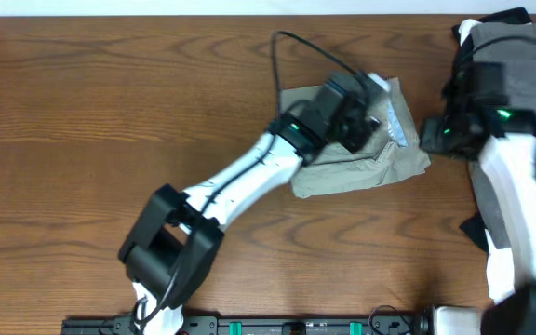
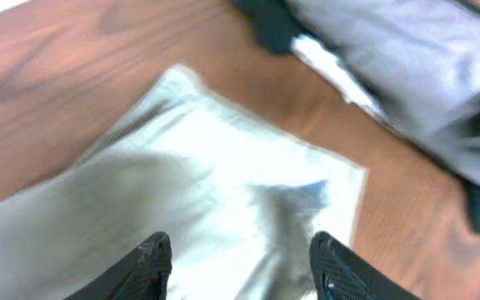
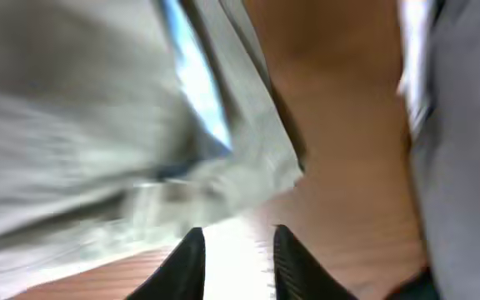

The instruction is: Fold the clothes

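1. My left gripper (image 2: 240, 258) hovers open over the shorts (image 1: 352, 172), gripping nothing, so the fold lies flat.
2. My right gripper (image 3: 236, 250), jaws slightly apart and empty, sits at the shorts' right edge.
3. The shorts lie folded near the table's (image 1: 110, 112) far right corner, beside the pile (image 1: 529, 56).

L arm (image 1: 249, 172), R arm (image 1: 519, 186) — white shells, blk joints, green LEDs.

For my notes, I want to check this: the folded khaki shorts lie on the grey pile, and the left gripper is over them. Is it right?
Not quite. The shorts lie folded on the bare table, left of the grey pile and apart from it, as the overhead view shows. The left gripper is over them, as you wrote.
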You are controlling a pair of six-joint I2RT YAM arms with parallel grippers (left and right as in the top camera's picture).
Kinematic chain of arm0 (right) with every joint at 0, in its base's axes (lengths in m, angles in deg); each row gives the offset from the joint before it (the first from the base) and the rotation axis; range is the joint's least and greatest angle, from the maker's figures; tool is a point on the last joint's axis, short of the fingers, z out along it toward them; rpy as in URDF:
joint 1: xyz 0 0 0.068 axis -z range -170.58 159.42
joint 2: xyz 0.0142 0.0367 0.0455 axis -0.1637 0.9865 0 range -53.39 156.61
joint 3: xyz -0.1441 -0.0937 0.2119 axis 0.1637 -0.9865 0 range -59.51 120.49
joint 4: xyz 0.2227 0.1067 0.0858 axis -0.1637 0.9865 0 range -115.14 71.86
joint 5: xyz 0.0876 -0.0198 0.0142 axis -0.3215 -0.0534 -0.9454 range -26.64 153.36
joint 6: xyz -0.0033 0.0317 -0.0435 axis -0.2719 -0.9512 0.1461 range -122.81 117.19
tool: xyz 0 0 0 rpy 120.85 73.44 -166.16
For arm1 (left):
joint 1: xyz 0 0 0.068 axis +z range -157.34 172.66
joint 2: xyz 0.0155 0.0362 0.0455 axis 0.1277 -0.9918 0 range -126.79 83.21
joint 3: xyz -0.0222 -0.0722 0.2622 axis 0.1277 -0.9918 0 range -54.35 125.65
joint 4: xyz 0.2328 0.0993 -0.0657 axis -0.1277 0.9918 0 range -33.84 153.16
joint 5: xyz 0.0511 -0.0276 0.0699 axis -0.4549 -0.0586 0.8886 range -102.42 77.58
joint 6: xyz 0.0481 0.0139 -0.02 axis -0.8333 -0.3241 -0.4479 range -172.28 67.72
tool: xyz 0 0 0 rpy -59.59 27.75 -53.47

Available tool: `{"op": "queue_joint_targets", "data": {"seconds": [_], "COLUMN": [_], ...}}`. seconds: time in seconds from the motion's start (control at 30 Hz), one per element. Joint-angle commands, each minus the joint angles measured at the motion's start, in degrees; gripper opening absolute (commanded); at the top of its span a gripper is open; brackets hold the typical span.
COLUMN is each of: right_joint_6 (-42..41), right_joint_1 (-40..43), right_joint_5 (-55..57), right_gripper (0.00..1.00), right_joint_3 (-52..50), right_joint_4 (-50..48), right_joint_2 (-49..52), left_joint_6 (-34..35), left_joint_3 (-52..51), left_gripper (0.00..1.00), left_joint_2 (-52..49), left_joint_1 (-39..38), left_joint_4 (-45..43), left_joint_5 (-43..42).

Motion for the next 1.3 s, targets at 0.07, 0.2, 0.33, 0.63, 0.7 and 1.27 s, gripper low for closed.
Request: {"op": "queue_joint_targets", "data": {"seconds": [0.07, 0.2, 0.33, 0.63, 0.7, 1.27], "right_joint_6": [5.16, 8.33, 9.38, 9.75, 9.75, 6.23], "right_joint_1": [0.37, -0.2, -0.9, -4.9, -5.84, -5.66], "right_joint_5": [-14.99, -20.59, -23.39, -24.79, -24.74, 0.31], "right_gripper": [0.06, 0.01, 0.01, 0.01, 0.01, 0.01], "right_joint_3": [0.15, -1.14, -1.53, -1.53, -1.53, -3.5], "right_joint_4": [0.26, -3.63, -7.8, -15.3, -15.43, -0.55], "right_joint_2": [-3.32, -0.98, 3.76, 16.72, 18.47, 19.17], "left_joint_6": [1.53, 1.51, 1.44, -0.04, -0.04, -0.9], "left_joint_3": [1.29, 1.29, 1.29, 1.29, 1.29, 1.29], "left_gripper": [0.55, 0.55, 0.55, 0.54, 0.54, 0.54], "left_joint_2": [1.7, 1.38, 0.04, -2.54, -3.45, -11.1], "left_joint_1": [7.06, 11.32, 13.18, 12.5, 12.44, 11.82], "left_joint_4": [8.87, 12.55, 12.22, 10.21, 9.53, 3.8], "left_joint_5": [2.05, 2.01, 2.01, 1.97, 1.97, 1.81]}}
